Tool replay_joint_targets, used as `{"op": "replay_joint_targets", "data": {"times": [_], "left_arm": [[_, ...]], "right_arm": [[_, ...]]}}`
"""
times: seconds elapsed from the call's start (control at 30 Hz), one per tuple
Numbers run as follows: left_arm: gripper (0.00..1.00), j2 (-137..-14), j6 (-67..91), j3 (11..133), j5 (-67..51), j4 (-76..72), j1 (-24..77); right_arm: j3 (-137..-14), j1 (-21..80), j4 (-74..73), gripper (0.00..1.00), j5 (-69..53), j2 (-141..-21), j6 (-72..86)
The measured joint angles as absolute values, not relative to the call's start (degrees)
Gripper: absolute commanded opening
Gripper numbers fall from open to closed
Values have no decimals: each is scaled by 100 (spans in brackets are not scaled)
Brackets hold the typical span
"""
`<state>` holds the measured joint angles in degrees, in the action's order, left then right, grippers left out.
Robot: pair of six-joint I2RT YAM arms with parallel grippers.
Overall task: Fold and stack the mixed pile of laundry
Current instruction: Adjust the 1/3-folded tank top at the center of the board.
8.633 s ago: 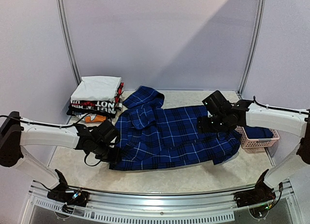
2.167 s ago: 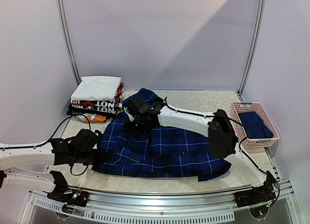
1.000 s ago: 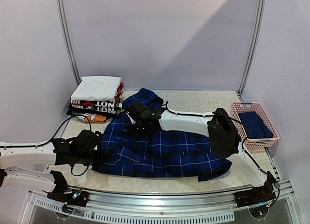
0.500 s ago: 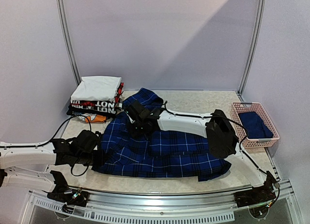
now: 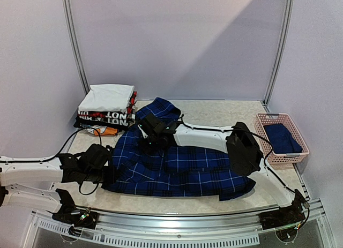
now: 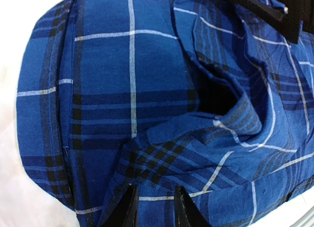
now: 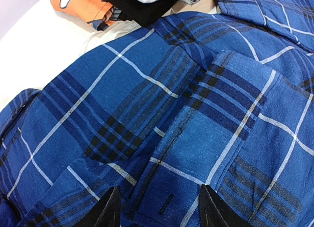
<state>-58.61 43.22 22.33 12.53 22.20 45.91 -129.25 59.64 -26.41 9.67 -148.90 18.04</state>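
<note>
Down on the worktop (image 5: 225, 111) the plaid shirt (image 5: 182, 167) lay rumpled across the middle, collar end toward the far edge, its long hem running along the near edge. The left gripper (image 5: 108, 172) sat low at the shirt's left edge. In the left wrist view its pincer (image 6: 154, 205) was drawn narrow, a rumpled fold of the plaid cloth (image 6: 122, 114) pinched between the two fingers.

The right arm reached right across the shirt from the right side, and the right gripper (image 5: 151, 143) hung over the shirt's far-left part, near the collar. In the right wrist view its fingers (image 7: 110, 207) stood well apart, nothing caught between them, with a seam of the plaid (image 7: 186, 114) just below; whether the tips touched the cloth, I could not tell.

At the far-left corner stood the stack of folded garments (image 5: 107, 106), white on top, black with red letters under it, and an orange piece (image 7: 81, 1) peeking out at the bottom, just beside the shirt. At the right edge the pink basket (image 5: 288, 158) held a navy garment (image 5: 281, 138), well apart from both grippers.
</note>
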Motion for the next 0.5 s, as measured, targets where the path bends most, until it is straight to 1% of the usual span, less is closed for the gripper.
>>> {"op": "replay_joint_targets", "data": {"times": [0.37, 0.5], "left_arm": [[27, -5863, 4324, 2233, 1253, 2209, 4591], [27, -5865, 4324, 2233, 1253, 2202, 4591]], "right_arm": [[-12851, 5964, -2648, 41, 1192, -14899, 1822], [-12687, 5964, -2650, 40, 1280, -14899, 1817]]}}
